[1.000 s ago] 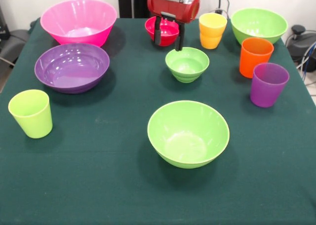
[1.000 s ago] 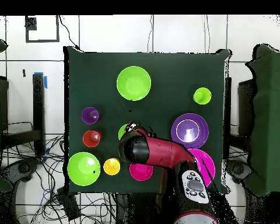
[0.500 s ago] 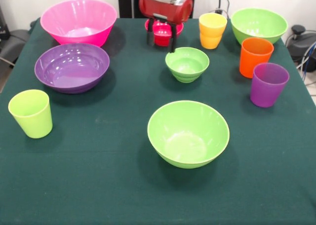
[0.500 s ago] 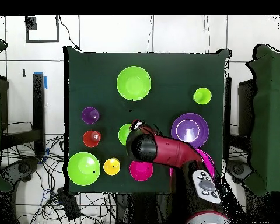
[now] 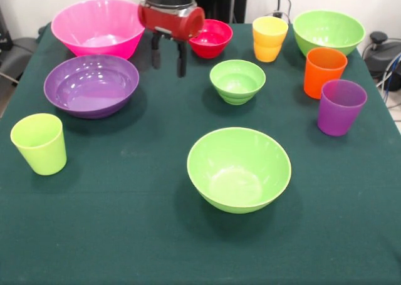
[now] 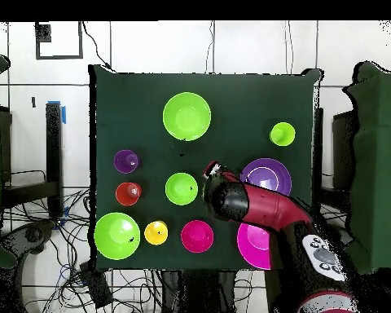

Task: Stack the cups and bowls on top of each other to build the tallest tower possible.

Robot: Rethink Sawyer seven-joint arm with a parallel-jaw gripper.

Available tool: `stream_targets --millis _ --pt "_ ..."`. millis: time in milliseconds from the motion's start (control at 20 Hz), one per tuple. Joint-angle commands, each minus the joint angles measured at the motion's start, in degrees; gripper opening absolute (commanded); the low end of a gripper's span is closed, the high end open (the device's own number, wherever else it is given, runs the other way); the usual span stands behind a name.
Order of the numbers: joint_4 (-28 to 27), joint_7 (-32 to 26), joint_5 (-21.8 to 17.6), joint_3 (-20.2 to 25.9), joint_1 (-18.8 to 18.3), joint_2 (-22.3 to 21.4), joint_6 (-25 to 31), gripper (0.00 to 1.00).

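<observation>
Bowls and cups sit apart on the table, nothing stacked. The gripper hangs empty, fingers parted, between the purple bowl and the small green bowl (pink bowl and red bowl just behind it).

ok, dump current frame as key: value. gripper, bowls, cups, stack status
gripper: open, empty, hanging above bare cloth between the purple bowl and the small green bowl
purple bowl: upright, alone, in front of the pink bowl
small green bowl: upright, mid-table
red bowl: upright, at the robot's edge of the table
large green bowls: one at the camera side, one in the far corner
cups: lime, yellow-orange, orange, purple; all upright, separate
stack status: nothing nested yet
table: dark green cloth
</observation>
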Motion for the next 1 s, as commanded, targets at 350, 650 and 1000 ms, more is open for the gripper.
stream_targets --millis 350,650,1000 --pt "-7.4 -11.1 -10.0 10.6 -5.3 6.4 9.2 1.0" --pt "-10.0 -12.2 -13.5 13.4 -8.1 8.8 10.1 1.0" --pt "-10.3 -13.4 -15.4 16.0 -10.9 6.6 15.2 1.0"
